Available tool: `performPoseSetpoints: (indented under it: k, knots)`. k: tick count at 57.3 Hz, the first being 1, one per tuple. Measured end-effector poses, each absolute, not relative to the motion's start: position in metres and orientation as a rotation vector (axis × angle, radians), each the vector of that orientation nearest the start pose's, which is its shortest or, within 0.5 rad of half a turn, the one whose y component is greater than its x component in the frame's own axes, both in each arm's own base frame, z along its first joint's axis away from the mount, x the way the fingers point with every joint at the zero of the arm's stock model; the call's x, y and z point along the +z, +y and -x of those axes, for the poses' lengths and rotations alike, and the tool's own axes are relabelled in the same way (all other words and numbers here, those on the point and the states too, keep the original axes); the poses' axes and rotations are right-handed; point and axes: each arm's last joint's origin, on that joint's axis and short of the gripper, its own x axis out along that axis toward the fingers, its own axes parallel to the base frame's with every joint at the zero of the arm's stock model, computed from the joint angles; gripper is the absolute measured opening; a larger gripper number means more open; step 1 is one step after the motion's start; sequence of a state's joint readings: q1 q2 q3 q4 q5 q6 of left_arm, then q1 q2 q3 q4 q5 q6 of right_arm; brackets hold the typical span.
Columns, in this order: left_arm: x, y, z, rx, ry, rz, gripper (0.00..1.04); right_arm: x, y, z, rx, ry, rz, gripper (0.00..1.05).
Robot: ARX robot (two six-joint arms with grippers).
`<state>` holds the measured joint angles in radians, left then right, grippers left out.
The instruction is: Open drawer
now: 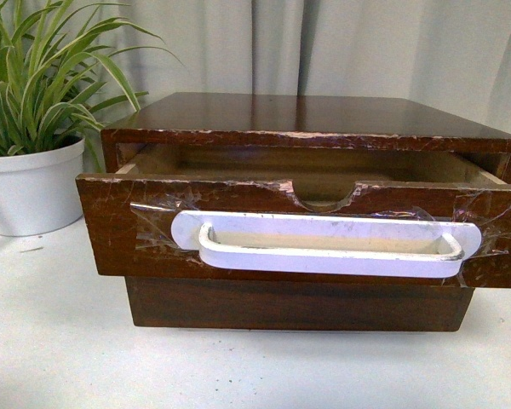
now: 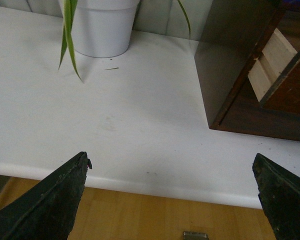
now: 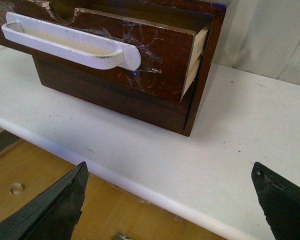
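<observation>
A white surface (image 1: 60, 341) carries everything, faintly speckled with dark flecks. Behind it hangs a pale grey-green curtain (image 1: 324, 47) in soft vertical folds. At the surface's back left corner stands a spider plant (image 1: 43, 68) in a white pot (image 1: 30, 187). Below the surface's front edge lies a light wooden floor (image 3: 35, 175). The light is even and soft.

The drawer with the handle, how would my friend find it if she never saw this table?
Look for the dark wooden cabinet beside the white plant pot. The drawer is its upper one, pulled partly out. Only it has a long white handle taped on; the front below is plain.
</observation>
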<state>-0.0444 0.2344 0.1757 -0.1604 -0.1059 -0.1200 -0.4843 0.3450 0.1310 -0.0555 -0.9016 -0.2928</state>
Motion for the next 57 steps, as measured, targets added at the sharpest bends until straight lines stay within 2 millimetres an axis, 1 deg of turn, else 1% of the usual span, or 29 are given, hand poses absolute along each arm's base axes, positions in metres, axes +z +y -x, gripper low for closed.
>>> performPoseSetpoints:
  k: [16, 18, 19, 21, 23, 24, 25, 28, 30, 31, 33, 34, 36, 37, 39, 40, 41, 45, 46, 49, 53, 57]
  knots:
    - [0.189, -0.002, -0.105, 0.068, 0.209, 0.118, 0.98, 0.176, -0.03, -0.104, 0.432, 0.153, 0.072, 0.96]
    - [0.187, -0.001, -0.103, 0.028, 0.123, 0.095, 0.9, 0.176, -0.029, -0.104, 0.405, 0.145, 0.073, 0.94]
    - [0.186, -0.001, -0.102, 0.011, 0.106, 0.084, 0.88, 0.176, -0.029, -0.104, 0.384, 0.135, 0.083, 0.93]
    - [0.184, -0.001, -0.101, 0.0, 0.065, 0.069, 0.83, 0.173, -0.028, -0.103, 0.244, 0.099, 0.092, 0.86]
    - [0.185, -0.001, -0.098, -0.002, 0.015, 0.049, 0.74, 0.169, -0.025, -0.1, 0.12, 0.057, 0.081, 0.77]
    - [0.186, 0.0, -0.098, 0.001, 0.004, 0.04, 0.68, 0.167, -0.024, -0.099, 0.082, 0.038, 0.072, 0.74]
    - [0.185, 0.0, -0.098, 0.0, 0.002, 0.036, 0.67, 0.167, -0.023, -0.098, 0.055, 0.019, 0.068, 0.7]
    - [0.184, 0.0, -0.097, -0.002, -0.002, 0.027, 0.58, 0.167, -0.021, -0.097, 0.024, -0.002, 0.059, 0.63]
    - [0.182, 0.0, -0.097, -0.002, 0.0, 0.022, 0.51, 0.167, -0.02, -0.097, -0.005, -0.005, 0.046, 0.56]
    - [0.182, 0.0, -0.097, -0.002, 0.001, 0.022, 0.49, 0.166, -0.019, -0.097, -0.01, -0.003, 0.038, 0.52]
    - [0.179, 0.0, -0.098, -0.003, 0.006, 0.019, 0.42, 0.166, -0.018, -0.097, -0.015, -0.001, 0.032, 0.47]
    - [0.179, 0.0, -0.098, -0.003, 0.007, 0.018, 0.4, 0.166, -0.017, -0.097, -0.015, -0.001, 0.03, 0.45]
    - [0.177, 0.0, -0.098, -0.003, 0.01, 0.017, 0.34, 0.166, -0.016, -0.098, -0.013, -0.002, 0.025, 0.38]
    - [0.177, 0.0, -0.098, -0.003, 0.011, 0.016, 0.31, 0.166, -0.015, -0.097, -0.013, -0.002, 0.025, 0.36]
    - [0.176, 0.0, -0.098, -0.003, 0.01, 0.015, 0.24, 0.166, -0.014, -0.097, -0.01, -0.004, 0.021, 0.29]
    - [0.176, 0.0, -0.098, -0.003, 0.01, 0.015, 0.22, 0.166, -0.013, -0.097, -0.008, -0.006, 0.021, 0.26]
    - [0.176, 0.0, -0.098, -0.003, 0.008, 0.014, 0.18, 0.166, -0.013, -0.097, -0.008, -0.007, 0.021, 0.24]
    - [0.175, 0.0, -0.097, -0.003, 0.004, 0.011, 0.06, 0.166, -0.009, -0.097, -0.027, -0.004, 0.018, 0.11]
    - [0.174, 0.0, -0.097, -0.003, 0.001, 0.011, 0.04, 0.165, -0.008, -0.097, -0.04, -0.002, 0.016, 0.08]
    - [0.168, 0.0, -0.097, -0.003, -0.001, 0.008, 0.04, 0.165, -0.004, -0.098, -0.036, -0.002, 0.014, 0.01]
    - [0.166, 0.0, -0.097, -0.003, 0.002, 0.007, 0.04, 0.165, -0.001, -0.098, 0.003, -0.002, 0.013, 0.01]
    - [0.166, 0.0, -0.097, -0.002, -0.002, 0.007, 0.04, 0.165, 0.0, -0.098, 0.002, -0.001, 0.013, 0.01]
